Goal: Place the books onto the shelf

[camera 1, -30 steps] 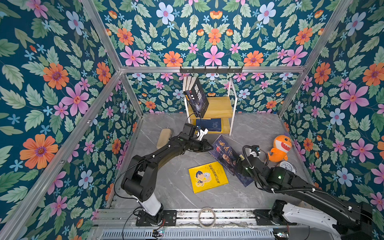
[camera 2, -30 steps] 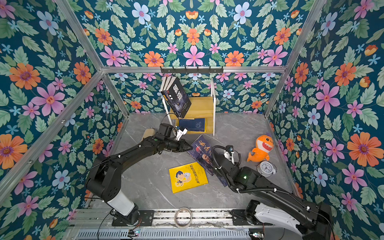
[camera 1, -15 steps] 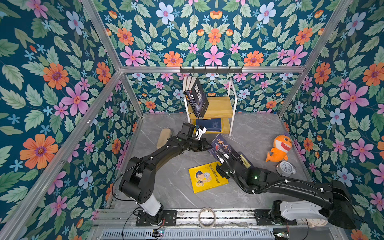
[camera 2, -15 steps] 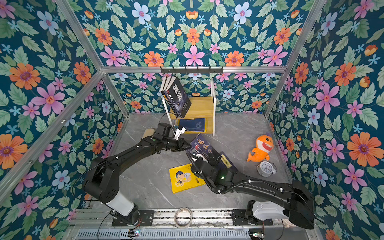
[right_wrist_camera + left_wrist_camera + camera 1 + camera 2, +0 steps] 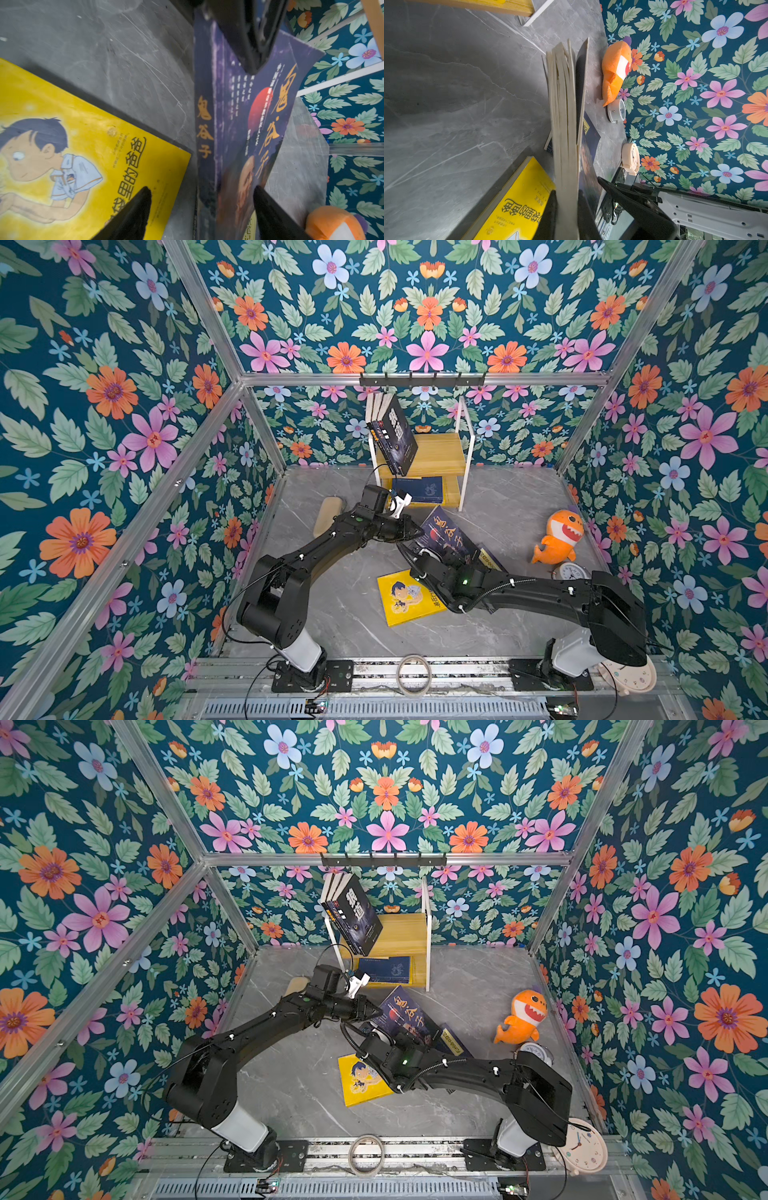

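Right wrist view: my right gripper [image 5: 200, 193] stands apart, a finger on each side of the navy book [image 5: 259, 116], not yet pinching as far as the blur lets me tell. Beside it the yellow book [image 5: 62, 124] lies flat near the front edge of the bench [image 5: 345, 614]. My left gripper [image 5: 566, 200] is clamped on the navy book's pages, holding it on edge mid-bench. At the back edge, the shelf [image 5: 436, 456] holds leaning books [image 5: 392, 435]. I judge this a handover: close right, then free left.
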Robot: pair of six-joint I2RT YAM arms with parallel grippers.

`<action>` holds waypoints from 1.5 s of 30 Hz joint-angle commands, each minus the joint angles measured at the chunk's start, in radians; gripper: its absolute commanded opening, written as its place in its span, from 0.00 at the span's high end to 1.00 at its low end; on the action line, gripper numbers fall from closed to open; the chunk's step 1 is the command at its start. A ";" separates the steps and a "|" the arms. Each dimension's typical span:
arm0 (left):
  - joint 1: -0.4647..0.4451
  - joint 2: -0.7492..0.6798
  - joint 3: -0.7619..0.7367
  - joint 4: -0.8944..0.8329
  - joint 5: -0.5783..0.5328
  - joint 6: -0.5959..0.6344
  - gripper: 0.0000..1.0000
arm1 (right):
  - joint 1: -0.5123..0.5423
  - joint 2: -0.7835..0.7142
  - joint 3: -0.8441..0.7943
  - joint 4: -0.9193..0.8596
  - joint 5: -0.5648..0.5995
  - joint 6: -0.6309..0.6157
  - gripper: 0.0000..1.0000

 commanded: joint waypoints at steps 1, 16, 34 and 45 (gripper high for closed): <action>0.001 -0.012 -0.006 0.053 0.033 -0.001 1.00 | -0.018 -0.008 -0.024 0.031 0.011 0.021 0.45; 0.030 -0.088 -0.051 0.048 -0.045 0.063 0.65 | -0.034 -0.070 -0.088 0.039 0.016 0.035 1.00; 0.209 -0.368 -0.204 -0.013 -0.184 0.346 0.32 | -0.024 -0.312 -0.181 0.306 -0.007 -0.079 1.00; 0.318 -0.501 -0.330 -0.008 -0.225 0.486 0.18 | -0.032 -0.373 -0.165 0.579 -0.131 -0.223 1.00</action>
